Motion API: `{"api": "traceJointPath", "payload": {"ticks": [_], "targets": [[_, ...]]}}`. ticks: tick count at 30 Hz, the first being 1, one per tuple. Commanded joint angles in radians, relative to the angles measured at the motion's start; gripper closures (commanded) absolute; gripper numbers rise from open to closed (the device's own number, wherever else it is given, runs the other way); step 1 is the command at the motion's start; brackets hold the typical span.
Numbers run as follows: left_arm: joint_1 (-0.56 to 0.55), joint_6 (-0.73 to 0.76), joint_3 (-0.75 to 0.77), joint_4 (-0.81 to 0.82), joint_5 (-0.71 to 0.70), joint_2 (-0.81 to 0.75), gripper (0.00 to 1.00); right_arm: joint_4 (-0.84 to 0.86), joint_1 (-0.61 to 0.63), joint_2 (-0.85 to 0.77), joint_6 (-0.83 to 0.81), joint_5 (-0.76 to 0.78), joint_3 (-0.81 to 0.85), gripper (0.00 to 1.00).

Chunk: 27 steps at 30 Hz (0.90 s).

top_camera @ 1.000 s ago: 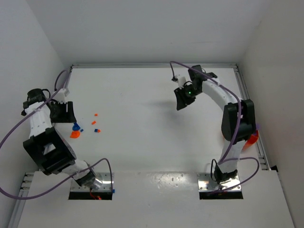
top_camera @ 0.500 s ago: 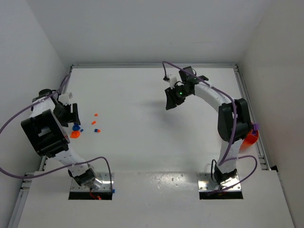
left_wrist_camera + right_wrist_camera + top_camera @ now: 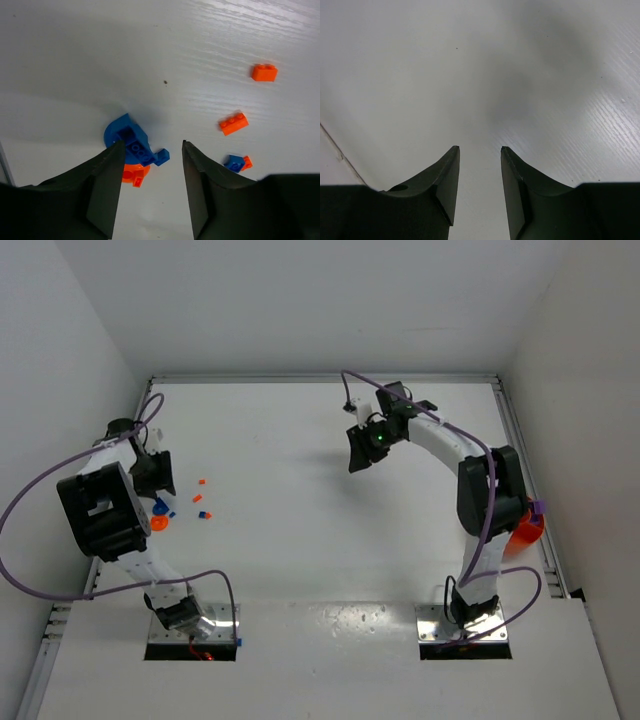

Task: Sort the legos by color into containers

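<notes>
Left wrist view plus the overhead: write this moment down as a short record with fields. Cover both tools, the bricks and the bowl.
left tool: open, nothing held, blue pile showing between its tips
blue pile: an orange piece right beside it
loose bricks: two orange bricks and a small blue-and-orange pair, off to the tool's right
right tool: open, nothing held, above the table, no brick in its view
bowl: orange, at the table's right edge, partly hidden by the right arm

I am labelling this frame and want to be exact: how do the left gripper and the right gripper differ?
The left gripper hangs over blue and orange legos; the right gripper over bare table. The left gripper is near the table's left edge, the right gripper toward its far middle. Both stand open and hold nothing.
</notes>
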Motion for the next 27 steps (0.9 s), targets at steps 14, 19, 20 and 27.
{"api": "traceJointPath", "payload": {"ticks": [14,19,20,27], "targets": [[-0.011,-0.08,-0.008,0.033,-0.148,0.038,0.45,0.024,0.009,0.031,0.004,-0.011,0.028,0.61],[-0.02,-0.089,-0.017,0.033,-0.148,0.065,0.45,0.024,0.009,0.04,0.004,-0.011,0.037,0.61],[-0.021,-0.089,-0.017,0.033,-0.148,0.065,0.45,0.024,0.009,0.04,0.004,-0.011,0.037,0.61],[-0.021,-0.089,-0.017,0.042,-0.139,0.095,0.58,0.024,0.009,0.04,0.004,-0.011,0.037,0.61]]}}
